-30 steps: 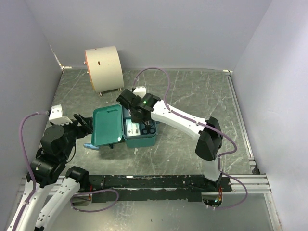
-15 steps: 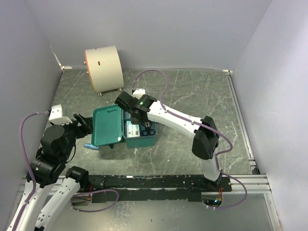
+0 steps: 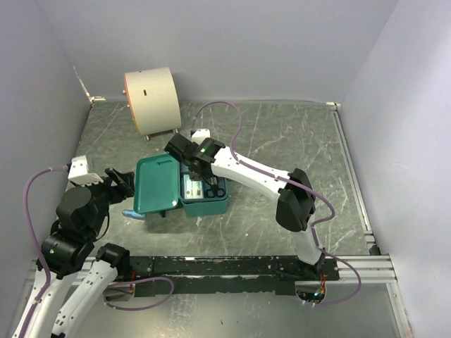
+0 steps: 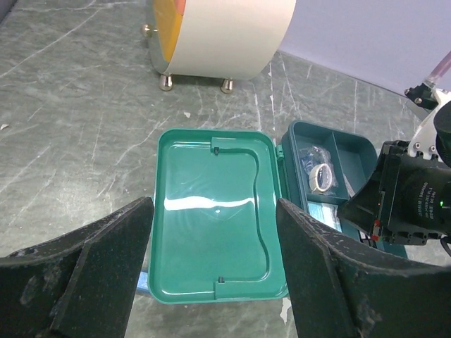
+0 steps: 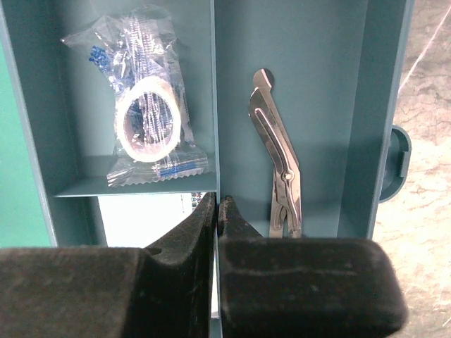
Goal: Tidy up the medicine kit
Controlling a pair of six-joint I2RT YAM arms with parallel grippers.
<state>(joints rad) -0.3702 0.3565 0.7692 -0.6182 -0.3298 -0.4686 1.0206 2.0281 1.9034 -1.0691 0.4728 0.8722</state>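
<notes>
The teal medicine kit (image 3: 208, 204) stands open at the middle left, its lid (image 3: 156, 184) laid flat to the left. In the right wrist view it holds a bagged tape roll (image 5: 148, 127), metal shears (image 5: 278, 176) and a white packet (image 5: 144, 218). My right gripper (image 3: 199, 172) is shut, hovering over the kit's inner divider (image 5: 214, 105), with nothing seen between the fingertips (image 5: 217, 204). My left gripper (image 4: 215, 282) is open and empty, just left of the lid (image 4: 211, 211), apart from it. The tape roll (image 4: 323, 177) also shows in the left wrist view.
A large cream cylinder drum (image 3: 151, 98) stands at the back left, also in the left wrist view (image 4: 225, 35). A small blue object (image 3: 132, 213) pokes out from under the lid's near left corner. A black rail (image 3: 232, 267) runs along the near edge.
My right gripper has shifted a little left and down over the open kit. My left arm has drawn slightly back towards the near left. The kit has not moved.
</notes>
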